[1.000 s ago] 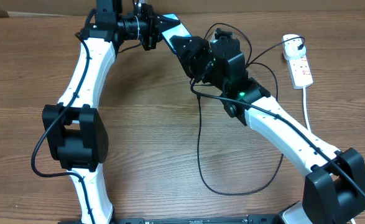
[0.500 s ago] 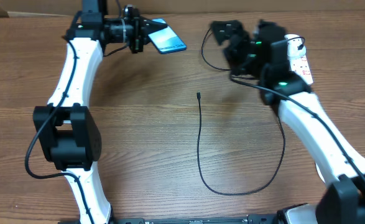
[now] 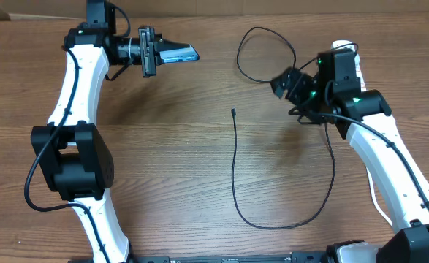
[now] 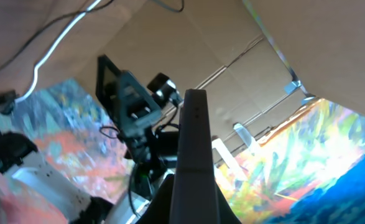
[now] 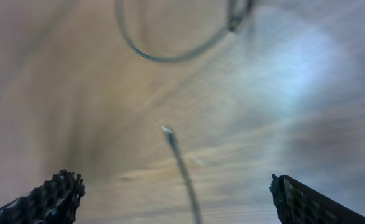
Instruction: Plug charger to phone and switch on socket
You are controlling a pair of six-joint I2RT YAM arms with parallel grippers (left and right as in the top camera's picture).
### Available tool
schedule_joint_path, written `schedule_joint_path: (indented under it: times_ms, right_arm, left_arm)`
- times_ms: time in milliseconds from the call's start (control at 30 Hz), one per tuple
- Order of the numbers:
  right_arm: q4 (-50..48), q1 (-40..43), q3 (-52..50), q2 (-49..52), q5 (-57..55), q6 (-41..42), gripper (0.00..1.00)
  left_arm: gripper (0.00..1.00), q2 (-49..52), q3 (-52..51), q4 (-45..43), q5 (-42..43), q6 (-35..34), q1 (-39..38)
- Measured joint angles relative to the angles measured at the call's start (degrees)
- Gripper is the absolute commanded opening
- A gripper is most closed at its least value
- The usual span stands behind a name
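My left gripper (image 3: 158,53) is shut on the phone (image 3: 179,52), held edge-up above the back left of the table. In the left wrist view the phone's dark edge (image 4: 193,149) rises between my fingers. The charger cable (image 3: 234,175) lies on the table, its connector tip (image 3: 233,112) free at the centre. Its loop (image 3: 262,55) curls at the back. My right gripper (image 3: 286,82) is open and empty, above the table right of the tip. The right wrist view shows the tip (image 5: 166,130) and cable blurred between my wide fingers. The socket (image 3: 351,64) is mostly hidden behind my right arm.
The socket's thick white cord (image 3: 373,193) runs down the right side of the table under my right arm. The cable curves in a wide U (image 3: 283,223) near the front of the table.
Both arms pulled apart. My left gripper carried the phone left and turned it edge-up. My right gripper swung to the front right and is now open over the table; the cable tip lies free.
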State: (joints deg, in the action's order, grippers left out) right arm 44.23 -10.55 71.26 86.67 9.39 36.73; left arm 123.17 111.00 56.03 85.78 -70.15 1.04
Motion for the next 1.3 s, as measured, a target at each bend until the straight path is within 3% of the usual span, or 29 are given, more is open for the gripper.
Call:
schedule_joint_path:
  times_ms: [367,567,800,1000,1167,1300]
  right_arm:
    - [11.72,-0.44,0.00,0.00,-3.78,-9.70,1.00]
    - [13.75,-0.44,0.00,0.00,-3.87,-10.93,1.00]
    - [14.78,-0.72,0.00,0.00,-3.98,-11.98,1.00]
    - [13.70,-5.18,0.00,0.00,-4.31,-12.83,1.00]
    - [12.31,-8.00,0.00,0.00,-4.31,-13.38,0.99]
    - [11.98,-8.35,0.00,0.00,-4.26,-13.51,0.93]
  left_arm:
    - [0.04,0.02,0.00,12.39,-1.03,6.23,-3.74]
    - [0.04,0.02,0.00,27.52,-5.79,16.59,-3.87]
    - [0.04,0.02,0.00,40.06,-10.25,33.97,-3.52]
    - [0.04,0.02,0.00,40.44,-11.80,41.99,-3.52]
    - [0.04,0.02,0.00,37.81,-12.61,42.73,-3.50]
    - [0.04,0.02,0.00,28.70,-15.76,39.63,-2.58]
